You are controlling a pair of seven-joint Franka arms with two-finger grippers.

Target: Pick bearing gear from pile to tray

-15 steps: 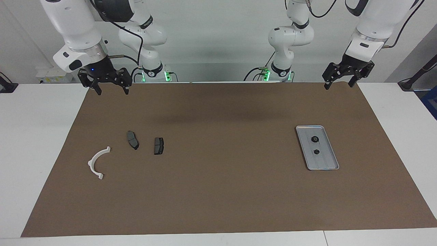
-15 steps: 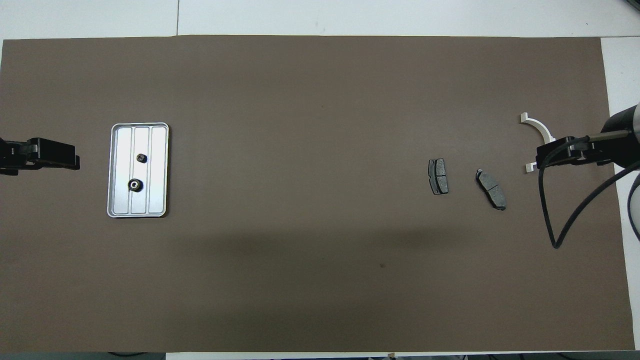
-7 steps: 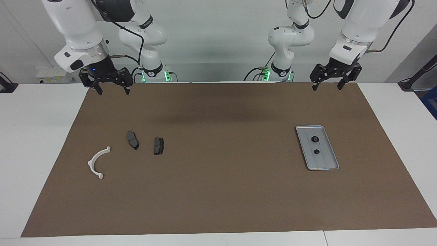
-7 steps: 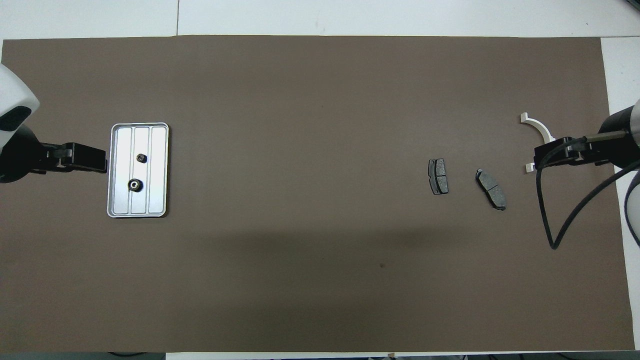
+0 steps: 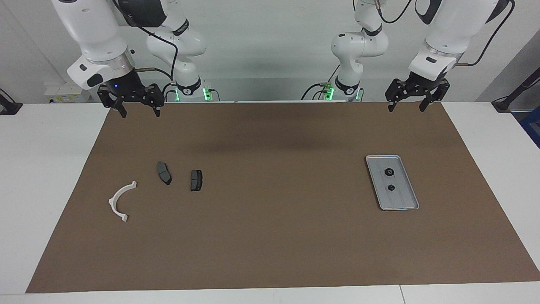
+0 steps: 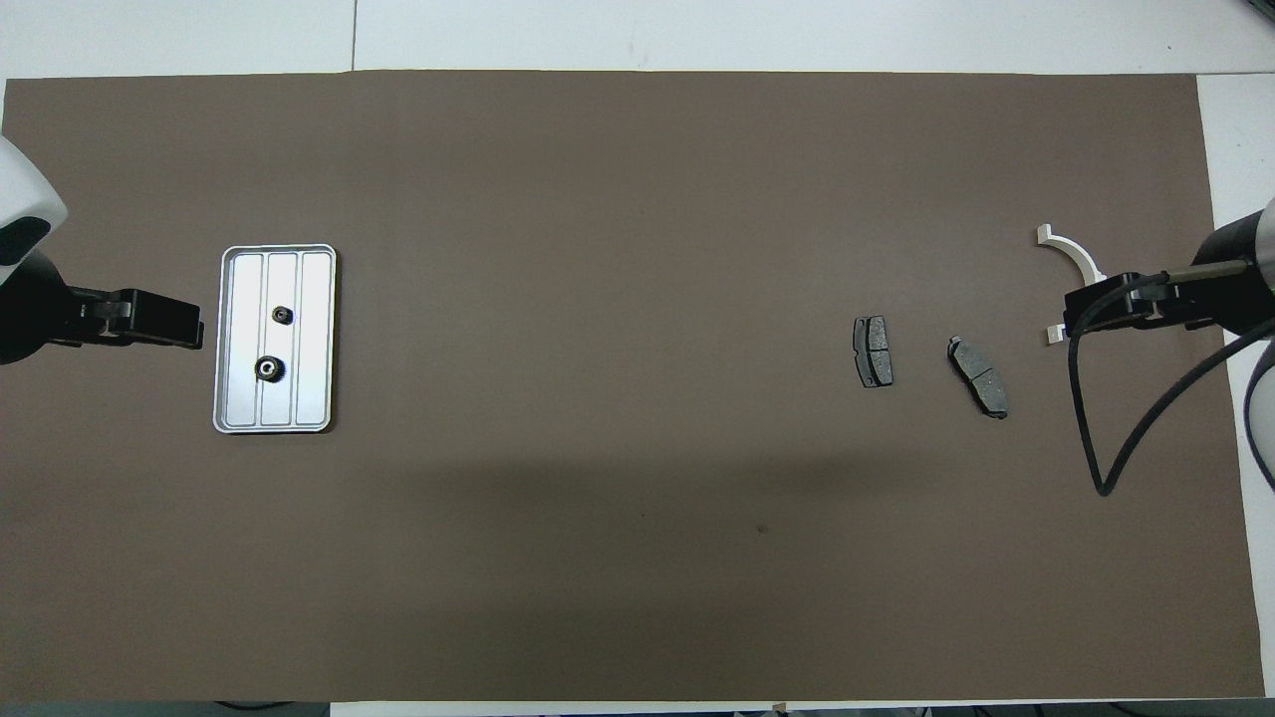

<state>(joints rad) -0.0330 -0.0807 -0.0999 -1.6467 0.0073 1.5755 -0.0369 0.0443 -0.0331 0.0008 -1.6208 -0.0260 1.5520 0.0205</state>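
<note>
The tray [image 5: 392,182] lies flat on the brown mat [image 5: 270,236], toward the left arm's end of the tabletop and about midway between the mat's edge at the robots and its edge away from them. Inside it are two small black gears: the larger gear [image 6: 267,369] sits nearer to the robots, the smaller gear [image 6: 283,316] farther from them, both on the middle lane between the ridges and apart from each other. The rest of the tray floor is bare metal.

Toward the right arm's end of the mat lie the loose parts: two dark brake pads [image 5: 196,180] [image 5: 164,172] side by side but not touching, and a white curved arc [image 5: 120,201] closer to that end's edge.

The left gripper [image 5: 405,104] hangs over the left arm's end of the mat, its fingers apart and holding nothing. The right gripper [image 5: 139,110] hangs over the right arm's end of the mat, also spread and empty.
</note>
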